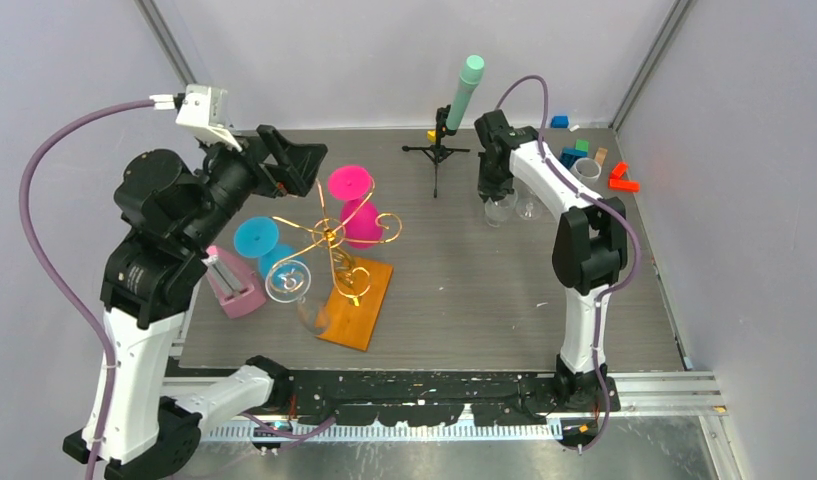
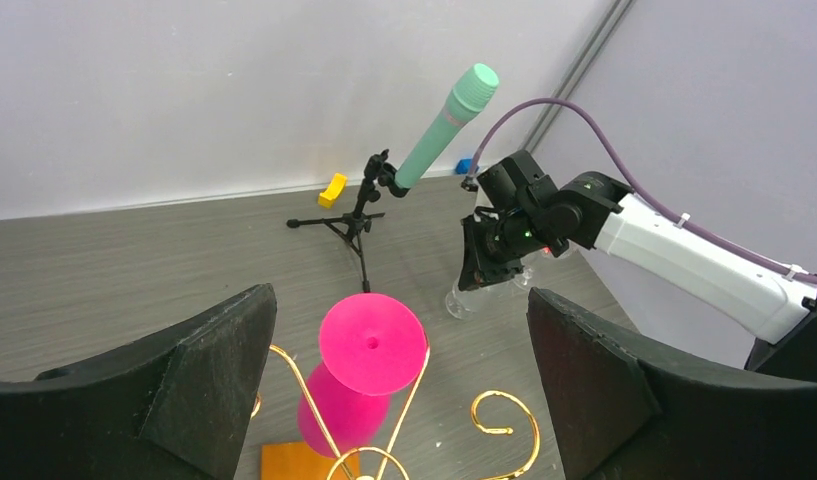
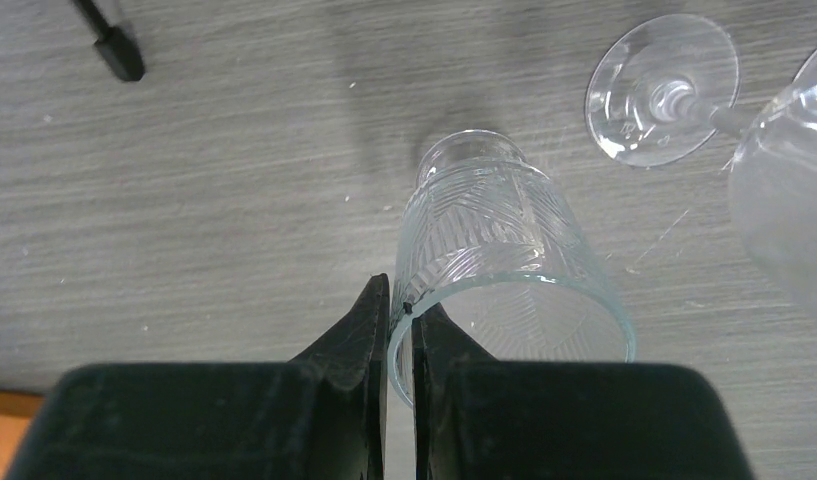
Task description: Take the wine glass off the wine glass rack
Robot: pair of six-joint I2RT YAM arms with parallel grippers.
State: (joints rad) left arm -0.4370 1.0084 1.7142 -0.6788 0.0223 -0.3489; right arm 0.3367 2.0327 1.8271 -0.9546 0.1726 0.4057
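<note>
Wine glass rack (image 1: 356, 300) stands toward the table's (image 1: 484, 290) near-left corner, orange base flat. A clear wine glass (image 1: 287, 281) hangs on its near arm, a blue glass (image 1: 254, 237) on the left arm, and a pink glass (image 2: 372, 343) foot-up on the far side. Left gripper (image 1: 289, 165) hovers over the rack's far side, jaws fully apart, touching nothing; the pink glass sits below the gap. Toward the far-right corner, the right gripper (image 3: 401, 300) is pinched nearly closed on the rim of a patterned tumbler (image 3: 494, 230). A second clear wine glass (image 3: 664, 90) stands just beside it.
</note>
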